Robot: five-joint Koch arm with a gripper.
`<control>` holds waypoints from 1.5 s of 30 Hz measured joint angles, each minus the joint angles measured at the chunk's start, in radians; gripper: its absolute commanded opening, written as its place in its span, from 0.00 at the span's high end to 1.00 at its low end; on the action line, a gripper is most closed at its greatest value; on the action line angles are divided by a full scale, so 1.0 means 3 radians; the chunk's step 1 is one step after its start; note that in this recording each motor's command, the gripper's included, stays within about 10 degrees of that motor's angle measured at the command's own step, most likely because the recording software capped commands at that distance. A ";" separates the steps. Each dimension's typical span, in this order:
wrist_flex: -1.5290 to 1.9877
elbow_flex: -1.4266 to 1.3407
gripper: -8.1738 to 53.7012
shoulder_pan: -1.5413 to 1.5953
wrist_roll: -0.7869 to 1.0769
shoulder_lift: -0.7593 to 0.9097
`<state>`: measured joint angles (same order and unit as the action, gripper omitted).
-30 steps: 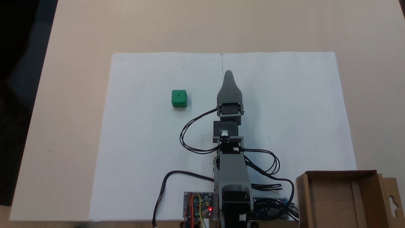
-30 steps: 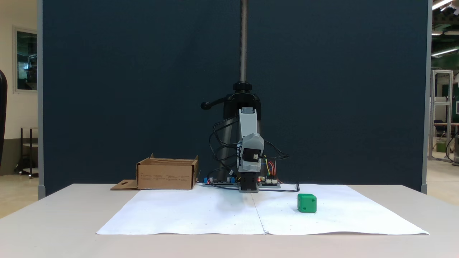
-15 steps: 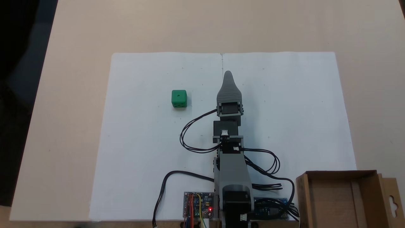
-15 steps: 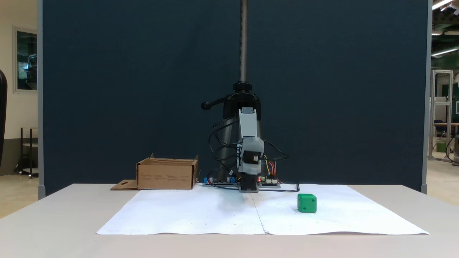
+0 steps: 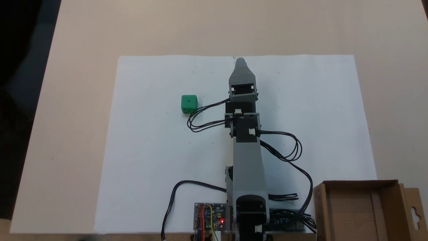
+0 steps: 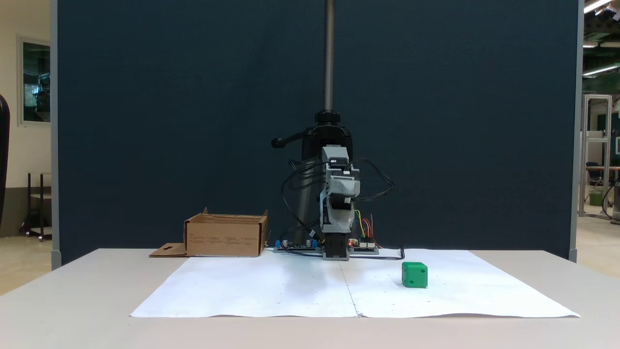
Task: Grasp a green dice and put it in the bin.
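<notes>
Beige tabletop [image 5: 77, 134] carries a large white paper sheet [image 5: 150, 160], with a dark blue partition [image 6: 169, 121] standing behind the rig in the front-facing fixed view.

Nearest my base, at the lower edge of the top-down fixed view, sit the circuit boards [image 5: 210, 216] with one red light lit, and black cables [image 5: 287, 157] looping off my arm [image 5: 249, 174]. Beside the base, at the lower right of that frame, stands the bin [image 5: 319, 207]: an open cardboard box with low walls and a side flap bearing a keyhole cut-out. Its floor is visible and holds nothing. In the front-facing fixed view the bin [image 6: 225, 236] appears left of centre, its interior hidden by the near wall.

Farther out, the green dice [image 5: 189, 104] rests on the paper, left of centre in the top-down frame, one pip uppermost, well apart from the bin. It sits low and right of centre in the front-facing view [image 6: 414, 275].

Farthest, my gripper [image 5: 240, 62] reaches the paper's far edge, raised off the table, to the right of the dice and clear of it. It holds nothing; only one tip shows, so I cannot tell how far it is open.
</notes>
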<state>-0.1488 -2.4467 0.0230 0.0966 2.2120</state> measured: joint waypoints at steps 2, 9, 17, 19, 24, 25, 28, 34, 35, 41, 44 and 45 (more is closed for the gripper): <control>0.0389 0.0210 0.20 0.0000 -0.0036 -0.0082; 0.1616 0.1002 0.20 0.0000 -0.0440 -0.0542; 0.2915 0.2240 0.15 0.0000 -0.0782 -0.1299; 0.3216 0.2403 0.16 0.0000 -0.0895 -0.1493; 0.3901 0.2531 0.17 0.0179 -0.1186 -0.1641; 0.3978 0.2572 0.17 0.0251 -0.1237 -0.1652; 0.4034 0.2700 0.17 0.0481 -0.1406 -0.1687; 0.4034 0.2700 0.18 0.0926 -0.1662 -0.1708; 0.4034 0.2700 0.19 0.0992 -0.1703 -0.1728; 0.3917 0.2700 0.20 0.1416 -0.1953 -0.1943; 0.3758 0.2700 0.20 0.1565 -0.2045 -0.2117; 0.3702 0.2700 0.20 0.1606 -0.2081 -0.2173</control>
<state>0.9618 -1.6368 0.5047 -0.5277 1.5601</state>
